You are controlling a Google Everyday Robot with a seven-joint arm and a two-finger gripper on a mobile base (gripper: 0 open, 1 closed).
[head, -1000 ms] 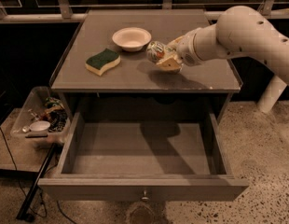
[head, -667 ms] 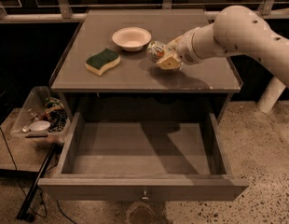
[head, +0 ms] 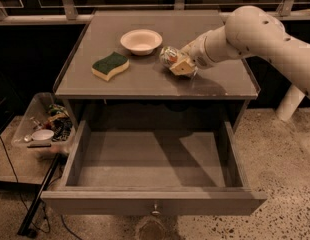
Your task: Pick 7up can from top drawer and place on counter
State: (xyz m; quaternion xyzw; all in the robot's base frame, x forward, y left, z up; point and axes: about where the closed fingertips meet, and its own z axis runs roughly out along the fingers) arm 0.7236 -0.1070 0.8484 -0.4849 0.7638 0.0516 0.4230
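Observation:
The 7up can (head: pixel 169 55) lies tilted in my gripper (head: pixel 178 63), just above or touching the counter (head: pixel 145 79) to the right of the bowl. My gripper is shut on the can, and my white arm reaches in from the right. The top drawer (head: pixel 150 159) stands pulled wide open below the counter, with nothing showing inside it. Its front panel carries a small metal knob (head: pixel 155 208).
A white bowl (head: pixel 141 40) and a green and yellow sponge (head: pixel 110 65) sit on the counter's left half. A clear plastic bin of clutter (head: pixel 44 126) stands on the floor left of the cabinet. A white post (head: pixel 290 101) stands at the right.
The arm and can have barely shifted; the can stays in the gripper over the counter.

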